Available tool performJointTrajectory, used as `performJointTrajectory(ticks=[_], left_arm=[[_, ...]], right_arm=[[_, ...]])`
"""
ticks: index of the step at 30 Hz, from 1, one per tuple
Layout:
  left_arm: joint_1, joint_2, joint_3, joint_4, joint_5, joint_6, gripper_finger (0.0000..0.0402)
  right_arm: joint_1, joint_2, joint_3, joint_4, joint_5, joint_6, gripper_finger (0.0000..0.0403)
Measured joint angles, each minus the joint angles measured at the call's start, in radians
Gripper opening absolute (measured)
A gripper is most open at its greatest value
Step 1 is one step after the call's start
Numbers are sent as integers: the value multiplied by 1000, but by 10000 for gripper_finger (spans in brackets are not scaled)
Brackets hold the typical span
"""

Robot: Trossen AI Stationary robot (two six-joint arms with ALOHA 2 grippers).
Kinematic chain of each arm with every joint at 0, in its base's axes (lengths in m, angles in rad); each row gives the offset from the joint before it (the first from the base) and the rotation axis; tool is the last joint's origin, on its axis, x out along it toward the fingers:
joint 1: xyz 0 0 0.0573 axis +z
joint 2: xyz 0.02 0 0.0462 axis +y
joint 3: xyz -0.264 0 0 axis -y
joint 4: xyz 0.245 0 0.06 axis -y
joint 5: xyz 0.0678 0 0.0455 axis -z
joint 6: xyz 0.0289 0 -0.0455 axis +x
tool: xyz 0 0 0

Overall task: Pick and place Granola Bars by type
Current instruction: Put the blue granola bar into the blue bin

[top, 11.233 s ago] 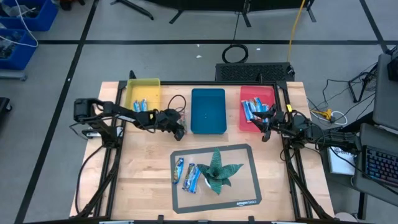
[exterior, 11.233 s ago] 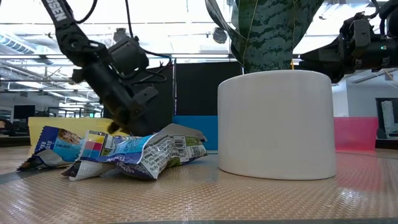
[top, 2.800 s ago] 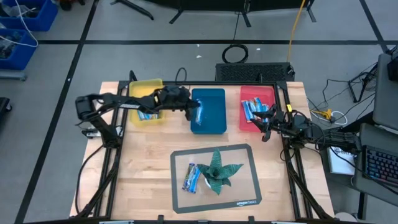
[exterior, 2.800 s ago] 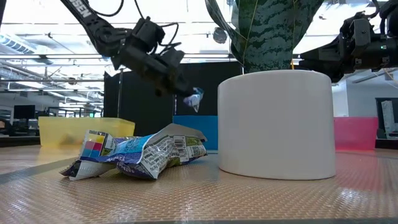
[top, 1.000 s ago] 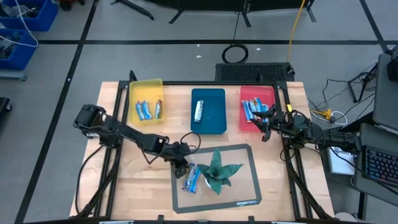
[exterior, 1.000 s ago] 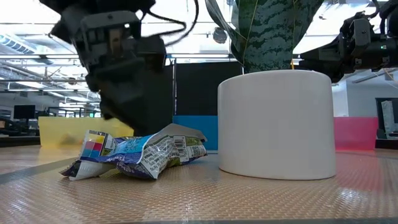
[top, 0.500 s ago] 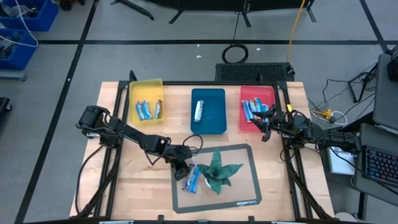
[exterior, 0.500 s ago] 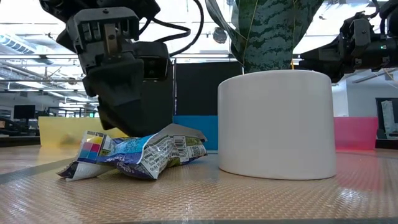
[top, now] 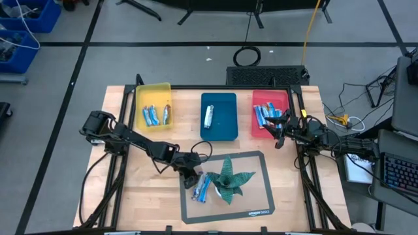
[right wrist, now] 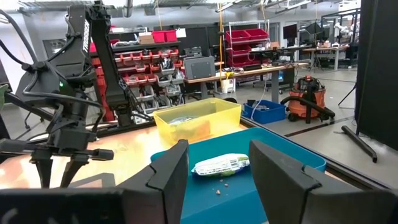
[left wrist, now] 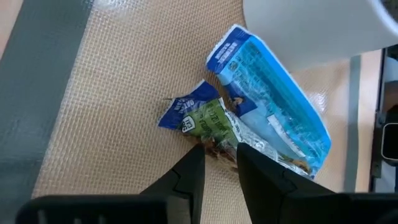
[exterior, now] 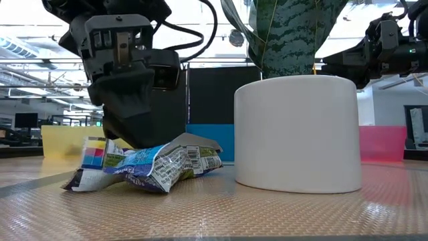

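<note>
Three bins are lined along the desk's (top: 150, 170) far side: yellow bin (top: 152, 94), blue bin (top: 225, 127) and red bin (top: 266, 99), each holding granola bars. The left claw (top: 191, 180) is lowered onto the mat (top: 258, 209), narrowly parted over a green-wrapped bar (left wrist: 208, 121) beside a blue-wrapped bar (left wrist: 273, 124). The right claw (top: 277, 132), spread apart and empty, is held by the red bin.

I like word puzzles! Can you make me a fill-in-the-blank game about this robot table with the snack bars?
1. The tray in the middle of the row is colored ____.
2. That middle tray holds just ____ bar.
3. The left gripper is down at the bars lying next to the ____.
4. The right gripper hangs by the ____ tray.

Missing words: blue; one; plant; red
</note>
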Motion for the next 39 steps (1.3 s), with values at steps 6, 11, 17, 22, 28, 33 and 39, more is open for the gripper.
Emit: performJointTrajectory(ticks=[6, 11, 17, 22, 28, 33, 39], left_arm=[[-14, 2, 0, -11, -15, -26, 97], [-29, 2, 0, -12, -26, -29, 97], [-33, 2, 0, -12, -54, -25, 94], [-32, 9, 0, 23, -54, -22, 40], [-32, 72, 2, 124, -10, 31, 6], [-25, 70, 2, 125, -19, 75, 3], [-26, -24, -1, 82, -108, 138, 2]], right_arm=[[0, 0, 0, 0, 0, 0, 160], [0, 0, 0, 0, 0, 0, 160], [0, 0, 0, 0, 0, 0, 160], [0, 0, 0, 0, 0, 0, 160], [0, 0, 0, 0, 0, 0, 160], [0, 0, 0, 0, 0, 0, 160], [0, 0, 0, 0, 0, 0, 160]])
